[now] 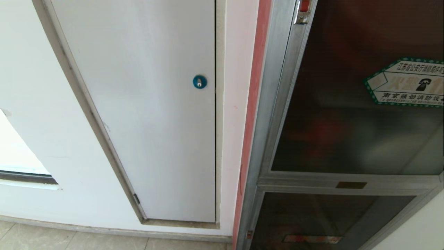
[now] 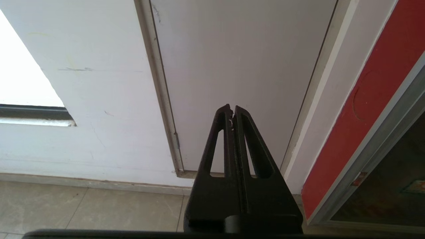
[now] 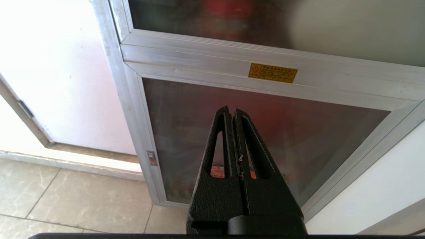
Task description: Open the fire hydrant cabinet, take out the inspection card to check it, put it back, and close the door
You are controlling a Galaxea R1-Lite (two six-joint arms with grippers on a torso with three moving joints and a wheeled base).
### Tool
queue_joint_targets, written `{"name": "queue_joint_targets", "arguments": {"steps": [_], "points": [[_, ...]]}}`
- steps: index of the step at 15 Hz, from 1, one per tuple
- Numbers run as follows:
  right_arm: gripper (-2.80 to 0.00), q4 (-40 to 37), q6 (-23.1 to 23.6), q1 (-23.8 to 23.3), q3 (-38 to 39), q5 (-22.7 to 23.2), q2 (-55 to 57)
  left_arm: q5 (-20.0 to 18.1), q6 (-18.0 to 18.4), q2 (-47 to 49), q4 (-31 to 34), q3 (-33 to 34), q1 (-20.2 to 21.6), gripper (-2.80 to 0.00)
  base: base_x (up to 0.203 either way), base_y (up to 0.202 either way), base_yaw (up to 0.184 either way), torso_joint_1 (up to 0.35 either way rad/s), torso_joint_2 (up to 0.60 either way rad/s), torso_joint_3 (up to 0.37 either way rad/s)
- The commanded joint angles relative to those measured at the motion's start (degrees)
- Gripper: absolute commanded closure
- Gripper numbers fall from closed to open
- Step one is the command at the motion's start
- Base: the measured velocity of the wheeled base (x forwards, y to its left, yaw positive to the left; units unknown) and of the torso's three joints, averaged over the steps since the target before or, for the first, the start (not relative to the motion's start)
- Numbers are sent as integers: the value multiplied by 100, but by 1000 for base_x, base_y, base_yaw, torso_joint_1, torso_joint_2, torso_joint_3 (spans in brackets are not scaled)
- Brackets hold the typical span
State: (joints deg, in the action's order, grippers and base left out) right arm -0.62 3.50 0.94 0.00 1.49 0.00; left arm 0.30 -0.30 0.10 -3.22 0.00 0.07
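Facing the wall low down, I have the white panel (image 1: 145,114) with its blue round lock (image 1: 199,81) on my left, and my left pincer (image 2: 232,111) hangs before its lower part, tips pressed together and empty. Right of the panel comes a strip of pale wall, then a red edge strip (image 1: 255,86), then the fire hydrant cabinet (image 1: 277,114) in its silver frame. The door (image 1: 347,104) is shut, its dark glass carrying the green-bordered sticker (image 1: 407,83) with the telephone symbol. The red latch (image 1: 304,6) sits on the frame at the very top of my head view. My right pincer (image 3: 231,113) is also pressed together and holds nothing, pointing at the lower glass panel (image 3: 265,132) beneath the crossbar and its small yellow plate (image 3: 272,72).

I judge the door stiff and fairly light, but the glass is fragile and slick, so I would take hold at the latch or the aluminium edge, never the pane.

The inspection card is out of sight; behind the dark glass I make out only red blurs. The sticker is cut off at the right, the latch at the top.
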Motion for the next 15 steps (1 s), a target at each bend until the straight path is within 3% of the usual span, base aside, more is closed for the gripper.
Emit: {"name": "queue_joint_targets", "arguments": {"steps": [1,15], "points": [[0,0,2,3,-9,1,9,5,-5,8,-3,114,1,0,0,0,0,0,0,0],[0,35,-25,3,0,1,9,5,-5,0,-3,114,1,0,0,0,0,0,0,0]]}}
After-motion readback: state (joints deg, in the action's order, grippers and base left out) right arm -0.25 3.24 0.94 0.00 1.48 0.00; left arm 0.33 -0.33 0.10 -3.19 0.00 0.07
